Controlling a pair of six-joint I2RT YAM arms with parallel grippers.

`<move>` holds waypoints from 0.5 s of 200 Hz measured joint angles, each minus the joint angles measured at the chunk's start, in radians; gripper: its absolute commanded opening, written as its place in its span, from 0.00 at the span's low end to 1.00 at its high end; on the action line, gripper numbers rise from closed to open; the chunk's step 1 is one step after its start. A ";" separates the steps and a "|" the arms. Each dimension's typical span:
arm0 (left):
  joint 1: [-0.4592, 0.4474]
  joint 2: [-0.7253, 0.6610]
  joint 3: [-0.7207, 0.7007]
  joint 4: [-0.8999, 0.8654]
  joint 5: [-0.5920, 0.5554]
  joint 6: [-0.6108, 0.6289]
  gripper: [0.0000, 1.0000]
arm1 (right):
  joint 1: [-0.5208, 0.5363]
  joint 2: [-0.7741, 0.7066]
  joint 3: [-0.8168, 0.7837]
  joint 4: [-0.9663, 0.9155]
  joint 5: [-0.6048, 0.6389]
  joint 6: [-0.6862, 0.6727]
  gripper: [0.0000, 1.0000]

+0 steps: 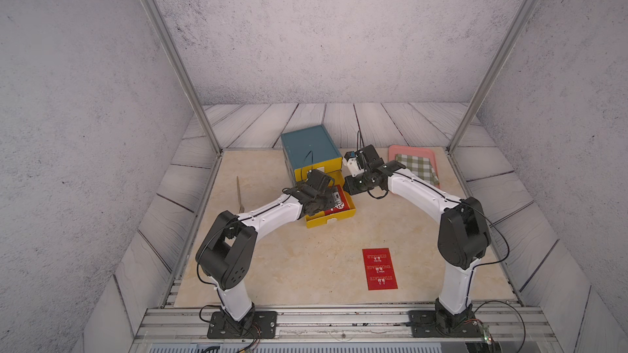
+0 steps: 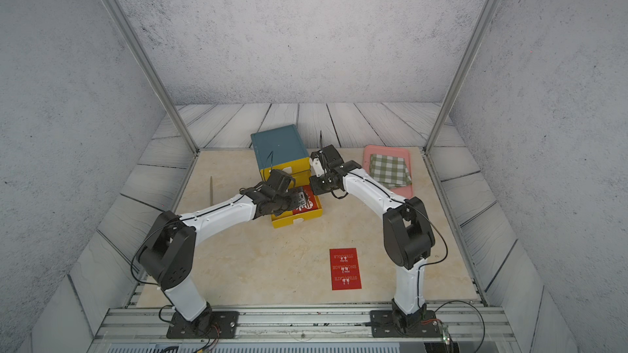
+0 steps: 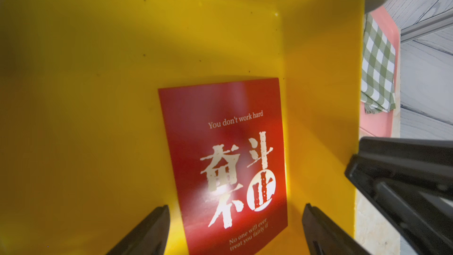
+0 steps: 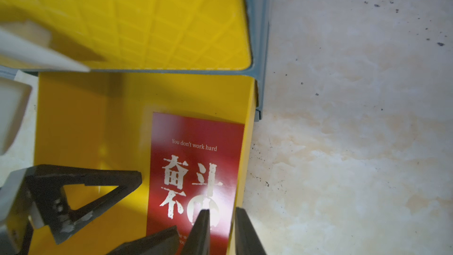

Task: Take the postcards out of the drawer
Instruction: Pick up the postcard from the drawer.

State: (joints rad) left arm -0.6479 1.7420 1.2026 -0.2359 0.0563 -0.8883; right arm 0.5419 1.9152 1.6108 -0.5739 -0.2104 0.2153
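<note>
Right claw (image 4: 221,209) hovers above postcard (image 4: 193,168) edge near drawer (image 4: 73,123) wall.

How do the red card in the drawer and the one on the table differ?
The drawer card sits inside the drawer; the table card lies on the table. The drawer card bears big Chinese characters; the table card has three text blocks. Both are flat and red.

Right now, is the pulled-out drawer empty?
No, a red postcard with white lettering lies inside the yellow drawer, close to one side wall.
</note>
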 measured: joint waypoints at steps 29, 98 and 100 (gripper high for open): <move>0.002 0.002 0.001 0.000 -0.002 0.000 0.91 | -0.003 0.019 0.000 -0.006 0.000 -0.004 0.07; 0.003 0.025 0.011 0.001 -0.002 0.000 0.91 | -0.013 0.021 0.000 -0.016 0.014 0.001 0.00; 0.003 0.026 0.012 0.001 -0.002 0.000 0.91 | -0.013 0.021 0.000 -0.016 0.014 0.002 0.00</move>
State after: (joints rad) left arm -0.6453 1.7679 1.2144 -0.2352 0.0547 -0.8886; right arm 0.5289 1.9358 1.6112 -0.5903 -0.1963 0.2169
